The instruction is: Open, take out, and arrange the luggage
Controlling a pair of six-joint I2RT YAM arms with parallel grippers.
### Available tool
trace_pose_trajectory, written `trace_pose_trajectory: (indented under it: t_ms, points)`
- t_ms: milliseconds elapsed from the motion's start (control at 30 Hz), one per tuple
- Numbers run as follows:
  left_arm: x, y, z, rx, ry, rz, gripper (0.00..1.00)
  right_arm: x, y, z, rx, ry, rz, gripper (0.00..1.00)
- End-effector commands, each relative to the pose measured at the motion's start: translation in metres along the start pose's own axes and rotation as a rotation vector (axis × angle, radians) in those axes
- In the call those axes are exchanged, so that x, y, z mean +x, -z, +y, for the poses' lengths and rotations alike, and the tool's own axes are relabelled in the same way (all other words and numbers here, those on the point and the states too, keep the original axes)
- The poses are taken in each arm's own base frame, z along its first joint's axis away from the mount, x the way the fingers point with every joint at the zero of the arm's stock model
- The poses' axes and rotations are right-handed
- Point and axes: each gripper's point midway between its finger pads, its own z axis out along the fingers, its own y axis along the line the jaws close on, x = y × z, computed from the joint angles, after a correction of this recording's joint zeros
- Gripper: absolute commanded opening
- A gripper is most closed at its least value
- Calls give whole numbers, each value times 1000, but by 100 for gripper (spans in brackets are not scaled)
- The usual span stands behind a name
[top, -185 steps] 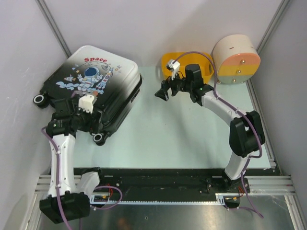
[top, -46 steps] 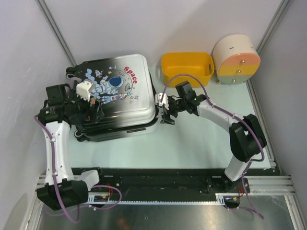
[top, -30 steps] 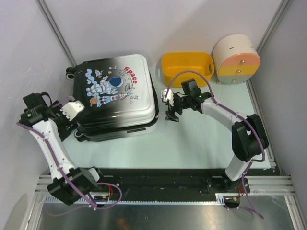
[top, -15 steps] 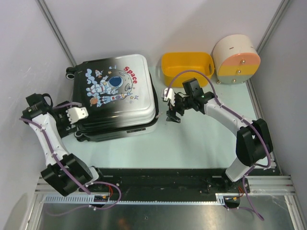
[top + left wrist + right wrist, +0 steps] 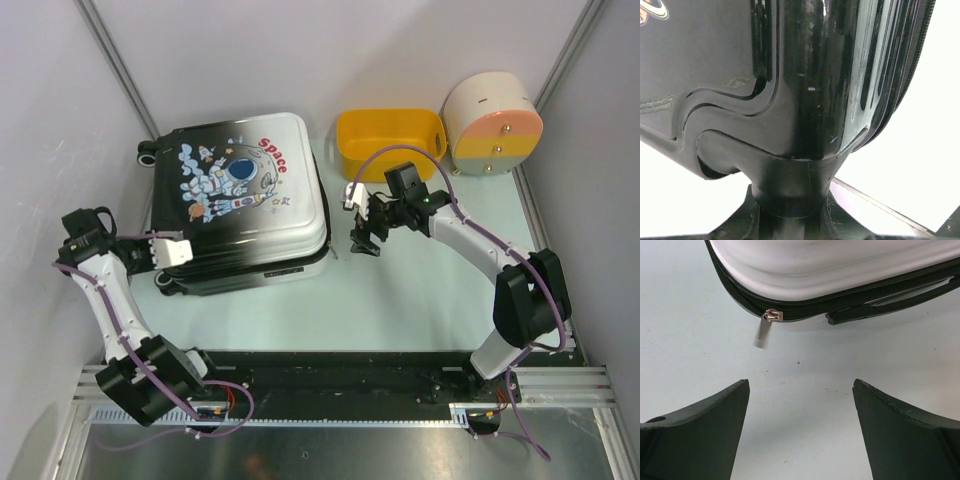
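Pale green table (image 5: 400, 300) fills the near part of the top view, and both arms rise from its near edge. On the left side, the left gripper (image 5: 158, 262) is pressed close to the near-left corner of the luggage (image 5: 240, 195). In its wrist view the glossy black shell (image 5: 805, 75) covers almost the whole picture and the fingers are not visible, so I cannot tell if this gripper is wide or narrow.

On the right side, the right gripper (image 5: 362, 238) hangs low over the table, just beside the near-right corner of the luggage but not touching it. In its wrist view the right gripper (image 5: 800, 410) is spread wide and holds nothing; the two dark fingers (image 5: 695, 420) stand far apart with bare table between them. Just beyond them a small silver zipper pull (image 5: 762, 332) hangs from the black zipper line under the white shell (image 5: 840, 265). The zipper looks closed along the part that is visible.

The luggage lies flat on the left half of the table, with the astronaut print facing up. One black wheel (image 5: 147, 150) shows at its far-left corner.

Farther back stands a yellow basket (image 5: 390, 140), near the far-right corner of the luggage. To the right of the basket is a round cream-and-orange drawer box (image 5: 493, 125).
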Motion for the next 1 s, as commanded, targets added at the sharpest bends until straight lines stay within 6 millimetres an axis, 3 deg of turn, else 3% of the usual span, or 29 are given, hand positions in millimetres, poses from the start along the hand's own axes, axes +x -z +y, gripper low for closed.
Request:
trace_pose_trajectory:
  t_ms: [0, 133, 333, 500, 533, 600, 633, 700, 800, 900, 967]
  points:
    - [-15, 24, 16, -106, 79, -95, 0, -26, 21, -10, 52, 40, -48, 90]
    - [-21, 54, 42, -219, 162, -141, 0, -26, 22, -17, 65, 36, -64, 91]
    - [-46, 76, 40, -250, 186, -198, 0, -29, 15, -12, 1, 3, -125, 92]
    - [-41, 55, 8, -162, 189, -178, 0, -35, 0, -5, -18, -103, -197, 90]
    - [-38, 53, 6, -150, 203, -171, 0, -26, -7, 4, -30, -132, -189, 89]
    - [-34, 44, -3, -121, 248, -177, 0, -32, -10, 6, 2, -129, -218, 89]
    - [-33, 40, -8, -107, 257, -181, 0, -23, -19, 21, -11, -139, -204, 88]
    - [-31, 36, -13, -94, 264, -183, 0, -23, -19, 23, 19, -126, -219, 86]
    - [-27, 30, -14, -72, 289, -191, 0, -4, -26, 35, 30, -182, -221, 83]
    - [-24, 28, -12, -65, 306, -195, 0, -18, -27, 29, 79, -141, -306, 80]
    - [-23, 27, -11, -59, 309, -195, 0, -15, -32, 34, 88, -151, -326, 76]
